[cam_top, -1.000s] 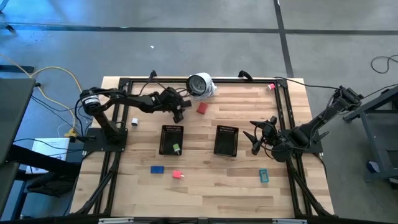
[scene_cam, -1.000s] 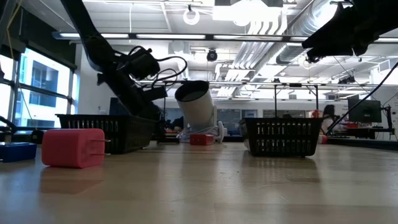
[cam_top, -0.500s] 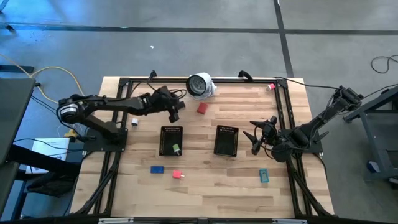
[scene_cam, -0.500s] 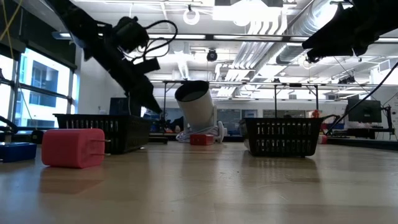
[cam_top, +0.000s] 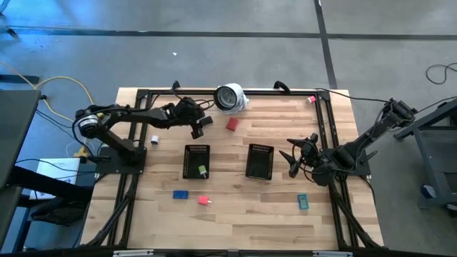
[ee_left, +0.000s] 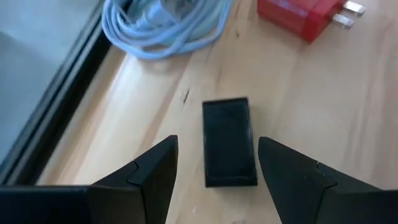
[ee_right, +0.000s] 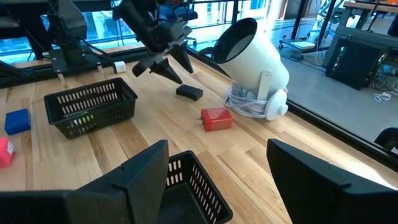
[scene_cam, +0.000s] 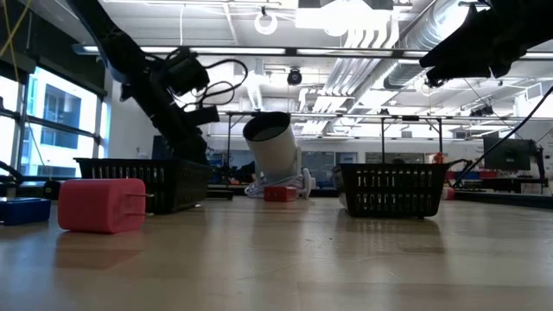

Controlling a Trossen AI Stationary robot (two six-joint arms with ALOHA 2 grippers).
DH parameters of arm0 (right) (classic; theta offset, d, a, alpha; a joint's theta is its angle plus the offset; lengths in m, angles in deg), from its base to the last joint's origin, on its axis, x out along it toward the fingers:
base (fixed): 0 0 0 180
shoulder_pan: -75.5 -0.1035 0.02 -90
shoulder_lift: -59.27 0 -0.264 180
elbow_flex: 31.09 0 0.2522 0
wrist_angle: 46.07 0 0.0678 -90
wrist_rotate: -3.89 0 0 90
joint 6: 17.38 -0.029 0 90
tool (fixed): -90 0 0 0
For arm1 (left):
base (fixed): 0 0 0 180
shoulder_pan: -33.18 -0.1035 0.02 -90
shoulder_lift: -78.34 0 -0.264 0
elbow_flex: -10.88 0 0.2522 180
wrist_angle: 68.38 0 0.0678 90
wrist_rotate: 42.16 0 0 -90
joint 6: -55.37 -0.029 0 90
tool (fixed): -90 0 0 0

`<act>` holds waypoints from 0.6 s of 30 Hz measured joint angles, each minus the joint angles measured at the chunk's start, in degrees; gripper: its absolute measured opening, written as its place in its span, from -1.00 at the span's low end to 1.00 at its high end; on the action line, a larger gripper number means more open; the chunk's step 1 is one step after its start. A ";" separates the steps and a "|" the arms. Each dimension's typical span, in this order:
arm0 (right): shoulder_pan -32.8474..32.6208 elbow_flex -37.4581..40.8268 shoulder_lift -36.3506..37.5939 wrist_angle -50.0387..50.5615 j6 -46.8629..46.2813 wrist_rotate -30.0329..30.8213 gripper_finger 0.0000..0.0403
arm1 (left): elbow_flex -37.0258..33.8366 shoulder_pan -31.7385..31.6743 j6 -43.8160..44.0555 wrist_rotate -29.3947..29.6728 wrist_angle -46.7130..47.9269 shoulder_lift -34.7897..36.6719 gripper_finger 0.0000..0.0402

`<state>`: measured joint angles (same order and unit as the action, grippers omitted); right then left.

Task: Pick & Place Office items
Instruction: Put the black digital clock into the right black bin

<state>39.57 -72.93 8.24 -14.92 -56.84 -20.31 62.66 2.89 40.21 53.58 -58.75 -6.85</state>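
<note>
My left gripper (ee_left: 214,171) hangs open above a small dark brown piece (ee_left: 229,142) that lies flat on the wood at the far left. One finger shows on each side of it, clear of it. The right wrist view shows that gripper (ee_right: 163,64) raised over the piece (ee_right: 189,93). A red piece (cam_top: 231,124) lies just to the right of it. A green piece (cam_top: 203,170) sits in the left black mesh tray (cam_top: 191,151). A blue (cam_top: 180,193), a pink (cam_top: 204,200) and a teal piece (cam_top: 303,202) lie toward the near edge. My right gripper (cam_top: 294,158) waits open beside the right tray (cam_top: 259,161).
A white round object with a dark face (cam_top: 230,98) and its coiled pale cable (ee_left: 165,28) stand at the far edge, close to the dark piece. A small white item (cam_top: 154,140) lies at the left and a pink bit (cam_top: 311,100) at the far right corner. Black frame rails border the table.
My left gripper has risen from low over the table beside the left tray's far end and drawn back slightly toward the left edge, rolling a little. Its fingers stay apart as before.
</note>
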 joint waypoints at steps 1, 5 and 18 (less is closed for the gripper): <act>-0.02 0.00 0.00 0.00 0.00 -0.02 0.29 | 0.00 -0.37 0.01 -0.52 0.00 -0.42 0.07; 0.00 0.00 0.00 0.03 0.00 0.00 0.29 | 0.02 -1.66 0.08 -3.55 -0.44 -1.61 0.07; 0.00 0.00 0.00 0.09 0.00 0.02 0.29 | 0.13 -2.98 2.17 -10.08 -1.05 -1.79 0.07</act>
<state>39.57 -72.93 8.24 -14.83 -56.84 -20.29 62.79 -0.10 42.39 43.50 -59.80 -8.64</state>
